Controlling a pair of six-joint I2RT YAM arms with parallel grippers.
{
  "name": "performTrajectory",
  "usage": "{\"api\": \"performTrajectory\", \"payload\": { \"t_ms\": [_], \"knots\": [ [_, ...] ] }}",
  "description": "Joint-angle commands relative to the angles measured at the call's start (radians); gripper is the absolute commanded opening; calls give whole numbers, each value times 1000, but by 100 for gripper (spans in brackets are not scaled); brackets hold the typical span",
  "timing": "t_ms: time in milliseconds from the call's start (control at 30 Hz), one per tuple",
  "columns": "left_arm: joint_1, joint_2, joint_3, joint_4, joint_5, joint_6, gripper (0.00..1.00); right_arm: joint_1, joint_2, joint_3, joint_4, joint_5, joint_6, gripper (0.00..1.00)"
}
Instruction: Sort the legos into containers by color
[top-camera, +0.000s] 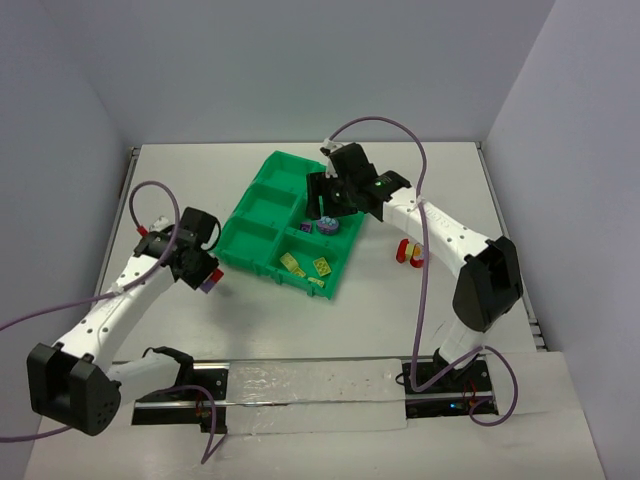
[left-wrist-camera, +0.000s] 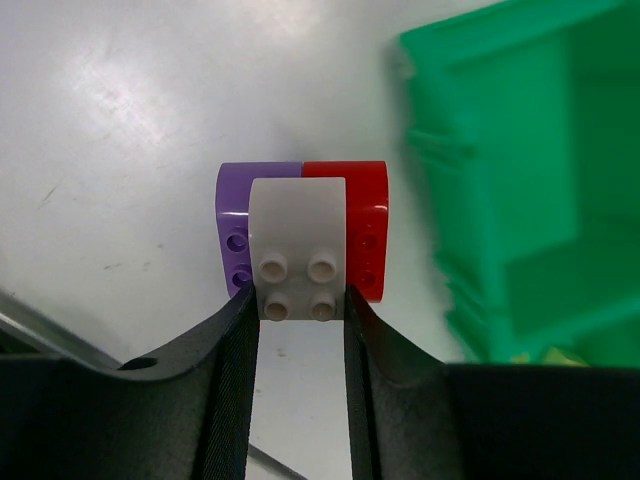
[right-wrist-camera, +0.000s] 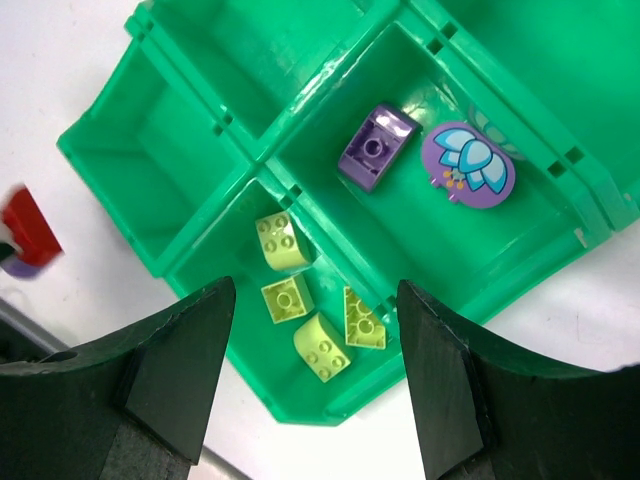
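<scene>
My left gripper (left-wrist-camera: 300, 312) is shut on a white brick (left-wrist-camera: 298, 240) with a purple brick (left-wrist-camera: 234, 225) and a red brick (left-wrist-camera: 368, 225) joined to its sides. In the top view this gripper (top-camera: 208, 280) is just left of the green tray (top-camera: 262, 190). My right gripper (right-wrist-camera: 315, 300) is open and empty above the tray's right compartments, as the top view (top-camera: 328, 205) shows. Several yellow bricks (right-wrist-camera: 300, 295) lie in one compartment. A purple brick (right-wrist-camera: 375, 148) and a round purple flower piece (right-wrist-camera: 468, 165) lie in the compartment beside it.
Red and yellow bricks (top-camera: 408, 252) lie on the table right of the tray, near the right arm. The tray's left compartments (right-wrist-camera: 150, 170) hold nothing. White walls stand on three sides. A metal rail (top-camera: 310, 385) runs along the near edge.
</scene>
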Motion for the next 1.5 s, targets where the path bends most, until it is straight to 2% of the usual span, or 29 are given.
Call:
{"api": "performTrajectory", "payload": {
  "t_ms": [0,133,367,533,1067,1467],
  "knots": [
    [5,-70,110,50,58,212,0,-1,-111,2,-11,-64,16,73],
    [4,-138,132,184,207,317,0,5,-145,-10,18,-168,76,73],
    [4,-171,117,385,387,344,0,61,-110,16,148,-422,194,72],
    [4,-173,112,499,488,347,0,108,-23,79,181,-456,231,72],
    [4,-181,98,515,505,360,0,135,85,159,282,-472,323,59],
    [4,-196,96,508,493,363,0,141,156,200,279,-498,328,44]
  ]
}}
